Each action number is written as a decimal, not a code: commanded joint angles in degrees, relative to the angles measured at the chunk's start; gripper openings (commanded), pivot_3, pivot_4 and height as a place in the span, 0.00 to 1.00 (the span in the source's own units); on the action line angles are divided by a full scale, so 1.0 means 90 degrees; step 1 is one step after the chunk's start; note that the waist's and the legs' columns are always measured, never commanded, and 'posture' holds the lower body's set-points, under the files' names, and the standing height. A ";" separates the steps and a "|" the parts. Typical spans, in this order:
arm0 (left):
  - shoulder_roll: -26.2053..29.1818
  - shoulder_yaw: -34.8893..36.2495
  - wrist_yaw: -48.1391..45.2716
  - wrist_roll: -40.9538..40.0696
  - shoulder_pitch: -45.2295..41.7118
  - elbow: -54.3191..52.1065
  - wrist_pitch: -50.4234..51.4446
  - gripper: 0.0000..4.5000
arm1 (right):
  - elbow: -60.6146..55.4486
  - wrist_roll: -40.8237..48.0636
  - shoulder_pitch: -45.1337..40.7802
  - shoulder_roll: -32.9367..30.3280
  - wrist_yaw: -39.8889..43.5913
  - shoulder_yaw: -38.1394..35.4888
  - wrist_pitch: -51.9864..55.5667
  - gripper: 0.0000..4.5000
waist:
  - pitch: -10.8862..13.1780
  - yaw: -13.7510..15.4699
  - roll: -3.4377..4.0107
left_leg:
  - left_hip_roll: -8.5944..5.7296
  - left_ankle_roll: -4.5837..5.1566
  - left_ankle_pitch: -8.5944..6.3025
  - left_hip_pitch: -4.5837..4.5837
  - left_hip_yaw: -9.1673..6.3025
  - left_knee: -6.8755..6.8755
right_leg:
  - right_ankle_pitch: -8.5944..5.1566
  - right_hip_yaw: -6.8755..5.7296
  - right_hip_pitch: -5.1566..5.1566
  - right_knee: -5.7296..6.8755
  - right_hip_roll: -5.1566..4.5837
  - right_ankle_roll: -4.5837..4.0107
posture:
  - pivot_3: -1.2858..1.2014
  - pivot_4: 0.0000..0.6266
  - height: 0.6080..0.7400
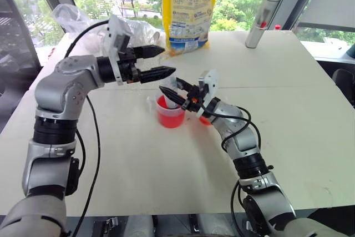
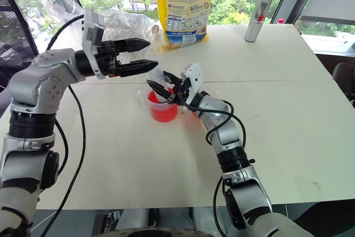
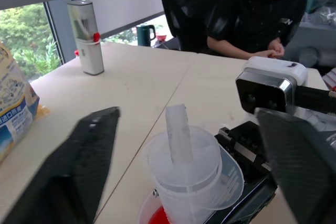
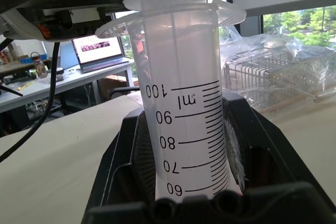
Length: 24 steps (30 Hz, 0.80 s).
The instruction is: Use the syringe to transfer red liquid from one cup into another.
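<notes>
The syringe [image 1: 170, 84] stands upright with its lower end in the handled cup [image 1: 170, 116], which holds red liquid [image 1: 169, 109]. My right gripper [image 1: 172, 92] is shut on the syringe's clear barrel [image 4: 184, 114], just above the cup's rim. My left gripper [image 1: 168, 60] points level toward the syringe's top and is open. Its fingers [image 3: 79, 166] stand on either side of the plunger [image 3: 178, 135], apart from it. The smaller cup [image 1: 205, 119] sits right behind my right wrist and is mostly hidden, with a bit of orange-red showing.
A yellow bag [image 1: 190, 9] stands at the table's far edge, with a tall grey cylinder [image 1: 262, 21] to its right. A clear plastic bag over a wire rack [image 1: 72, 18] lies at the far left. A person [image 3: 257, 14] sits beyond the table.
</notes>
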 commanded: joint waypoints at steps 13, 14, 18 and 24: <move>-0.0102 0.0176 0.0089 -0.0017 -0.0278 -0.0045 -0.0016 0.01 | -0.0286 -0.0046 0.0026 -0.0043 0.0050 0.0115 -0.0029 0.31 | 0.0000 0.0003 -0.0001 | 0.0001 0.0000 0.0000 0.0000 -0.0001 0.0000 | 0.0000 0.0001 0.0002 0.0000 0.0000 0.0000 | 0.52 0.24 1.00; -0.0102 0.0197 0.0102 -0.0022 -0.0320 -0.0028 -0.0024 0.01 | -0.0288 -0.0037 0.0033 -0.0046 0.0061 0.0122 -0.0001 0.31 | 0.0000 0.0003 -0.0001 | 0.0000 0.0000 0.0000 0.0000 -0.0001 0.0000 | 0.0000 0.0000 0.0002 0.0000 0.0000 0.0000 | 0.52 0.24 1.00; -0.0069 0.0216 0.0094 0.0046 -0.0432 0.0029 -0.0129 0.01 | -0.0287 -0.0028 0.0056 -0.0072 0.0112 0.0163 0.0061 0.31 | 0.0000 0.0002 0.0000 | 0.0000 0.0000 0.0000 0.0000 -0.0001 0.0000 | 0.0000 0.0000 0.0001 0.0000 0.0000 0.0000 | 0.52 0.24 1.00; -0.0014 0.0316 0.0066 0.0136 -0.0753 0.0201 -0.0255 0.01 | -0.0307 0.0009 0.0113 -0.0152 0.0240 0.0260 0.0260 0.31 | 0.0000 0.0004 0.0000 | -0.0001 0.0000 0.0000 0.0000 -0.0001 0.0000 | 0.0000 -0.0001 0.0001 0.0000 0.0001 0.0000 | 0.52 0.24 1.00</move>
